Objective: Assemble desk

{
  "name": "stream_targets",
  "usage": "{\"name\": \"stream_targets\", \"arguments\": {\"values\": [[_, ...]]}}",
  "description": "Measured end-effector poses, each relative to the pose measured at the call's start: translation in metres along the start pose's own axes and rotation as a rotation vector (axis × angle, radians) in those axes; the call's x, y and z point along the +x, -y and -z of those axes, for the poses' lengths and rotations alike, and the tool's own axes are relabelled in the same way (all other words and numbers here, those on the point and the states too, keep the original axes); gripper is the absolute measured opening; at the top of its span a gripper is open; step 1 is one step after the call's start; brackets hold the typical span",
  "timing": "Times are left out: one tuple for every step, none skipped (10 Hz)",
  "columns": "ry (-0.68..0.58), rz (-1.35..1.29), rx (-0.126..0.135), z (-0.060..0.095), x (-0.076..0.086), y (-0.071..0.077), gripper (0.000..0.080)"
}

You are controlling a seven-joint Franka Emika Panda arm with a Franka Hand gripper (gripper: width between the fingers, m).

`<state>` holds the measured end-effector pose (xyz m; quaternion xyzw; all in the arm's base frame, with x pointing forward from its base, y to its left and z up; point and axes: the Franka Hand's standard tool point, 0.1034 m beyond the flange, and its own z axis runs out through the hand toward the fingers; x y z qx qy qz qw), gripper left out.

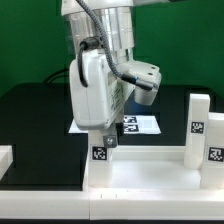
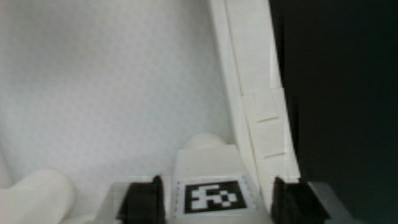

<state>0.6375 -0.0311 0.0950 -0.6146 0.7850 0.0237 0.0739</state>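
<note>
The white desk top (image 1: 150, 172) lies on the black table with its underside up. Two white legs stand upright in its sockets at the exterior view's right, one at the back (image 1: 198, 118) and one in front (image 1: 214, 148), each with a tag. My gripper (image 1: 103, 140) points straight down over the top's near-left corner, shut on a third tagged leg (image 1: 99, 153) that stands upright at that corner. In the wrist view the leg's tag (image 2: 215, 196) sits between my dark fingers (image 2: 139, 202), with the top's panel (image 2: 107, 90) and rim (image 2: 249, 80) beyond.
The marker board (image 1: 143, 124) lies on the black table behind the desk top. A white block (image 1: 5, 156) sits at the exterior view's left edge. A green wall stands behind.
</note>
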Motion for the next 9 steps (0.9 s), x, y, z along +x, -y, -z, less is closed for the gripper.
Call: {"name": "stream_targets", "arguments": {"values": [[-0.001,0.022,0.0,0.0,0.0,0.0,0.0289],[-0.002,0.065,-0.001,0.0,0.001,0.0,0.0289],[-0.006,0.218,0.015,0.0,0.005,-0.001,0.047],[-0.002,0.341,0.02,0.007,0.006,-0.002,0.0591],[-0.002,0.329,0.021,0.007,0.006,-0.002,0.0632],[-0.003,0.329,0.019,0.006,0.006,-0.002,0.0632],[-0.003,0.33,0.021,0.006,0.006,-0.001,0.0646],[0.005,0.33,0.027,0.015,0.003,0.002,0.0646],[0.01,0.334,0.034,0.021,0.0,0.006,0.0646]]}}
